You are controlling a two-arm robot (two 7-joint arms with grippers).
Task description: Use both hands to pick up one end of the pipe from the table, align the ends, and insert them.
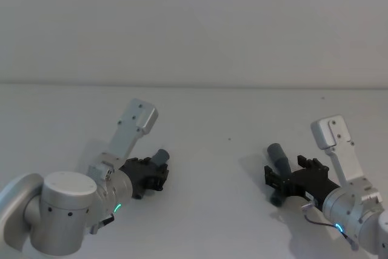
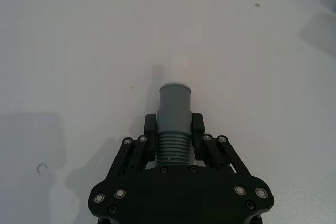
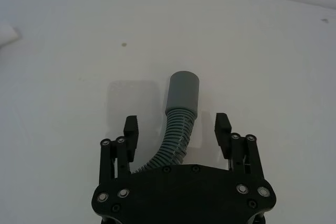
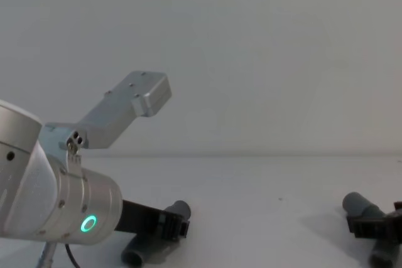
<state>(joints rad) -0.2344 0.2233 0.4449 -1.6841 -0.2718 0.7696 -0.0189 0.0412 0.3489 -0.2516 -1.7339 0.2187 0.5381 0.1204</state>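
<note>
The left tool (image 2: 174, 124) is clamped narrow on the ribbed neck of one dark-grey corrugated plastic pipe piece (image 2: 174, 106), just behind its smooth collar and low over the plain white bench (image 1: 218, 119). The right tool (image 3: 177, 128) stands wide. Its fingers (image 3: 223, 127) sit on either side of the second dark-grey bent pipe piece (image 3: 184, 92) and touch neither side. That piece lies on the bench, well apart from the first.

The main risk is probably on the right. The ribbed hose curves away under the tool's body, so closing on the bend could roll or twist the piece and leave its collar pointing off-line. Both grips fall on the flexible ribbing, so a collar could droop or swing once lifted, and the ends would then meet at an angle and jam. A loose hold could also let a piece slide back when the ends are pushed together.

The wrist views show how the fingers meet each pipe, which the head view blurs into dark shapes. The head view shows both pieces at once and the gap between them. The chest view, from the side, shows the left piece's tail end low by the bench, beside the silver arm's green glowing ring (image 4: 88, 223). Whether the left collar carries a pale tip is too faint to tell.
</note>
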